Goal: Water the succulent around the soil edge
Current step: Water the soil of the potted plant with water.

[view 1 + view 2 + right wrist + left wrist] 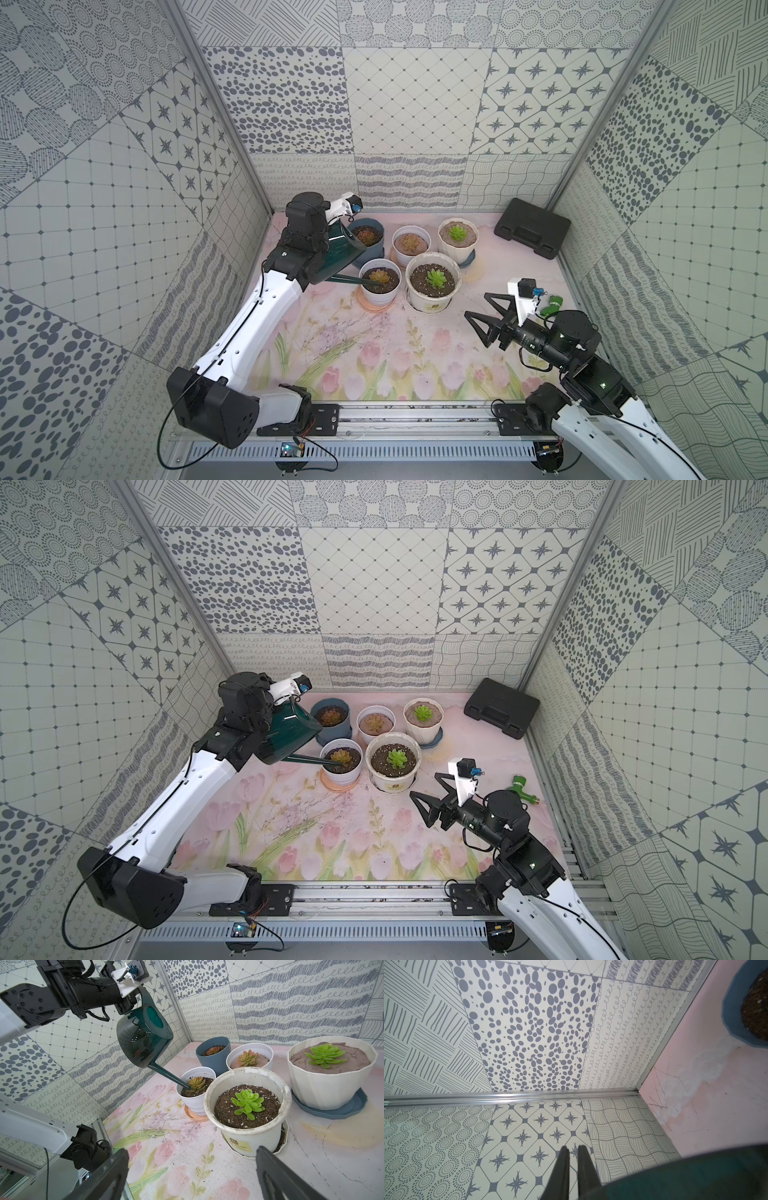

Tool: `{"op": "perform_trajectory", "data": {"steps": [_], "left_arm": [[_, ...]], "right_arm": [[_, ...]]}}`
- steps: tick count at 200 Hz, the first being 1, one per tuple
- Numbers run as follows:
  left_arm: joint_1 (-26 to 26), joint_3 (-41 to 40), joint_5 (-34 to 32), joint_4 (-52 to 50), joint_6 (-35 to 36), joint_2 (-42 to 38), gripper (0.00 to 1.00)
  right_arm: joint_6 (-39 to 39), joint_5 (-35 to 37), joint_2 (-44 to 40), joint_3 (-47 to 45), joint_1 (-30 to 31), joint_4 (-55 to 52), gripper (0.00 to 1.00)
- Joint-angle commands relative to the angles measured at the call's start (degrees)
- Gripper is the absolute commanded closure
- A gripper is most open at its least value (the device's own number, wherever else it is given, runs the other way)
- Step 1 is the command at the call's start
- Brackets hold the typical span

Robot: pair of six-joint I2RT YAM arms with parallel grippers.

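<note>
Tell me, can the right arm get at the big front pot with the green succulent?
Probably yes: the right gripper is open, empty and faces that pot; bare mat lies between them.

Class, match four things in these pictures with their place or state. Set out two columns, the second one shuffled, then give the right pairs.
Column 1:
1 can
2 blue pot
3 black case
4 right gripper

Column 2:
a open, holding nothing
b tilted, spout down in a small white pot
c in the far right corner
d back row, with a reddish succulent in it

Pairs: 1-b, 2-d, 3-c, 4-a
</note>
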Motion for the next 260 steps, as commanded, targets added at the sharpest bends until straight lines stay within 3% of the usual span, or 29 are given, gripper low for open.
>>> {"op": "perform_trajectory", "data": {"steps": [1, 163, 260], "left_arm": [[-2.46, 2.47, 0.01, 6.52, -1.6, 1.41, 1.0], [-4.01, 14.21, -3.68, 9.06, 1.47, 16.21, 1.0], [0.88, 17.4, -6.77, 8.48, 2.28, 19.39, 1.0]], "right_arm": [[-1.14, 1.0, 0.4, -0.43, 0.23, 2.38, 0.03], [-1.31, 1.84, -0.61, -0.59, 0.17, 1.54, 0.03], [-1.19, 1.5, -1.06, -0.78, 0.25, 1.43, 0.03]]}}
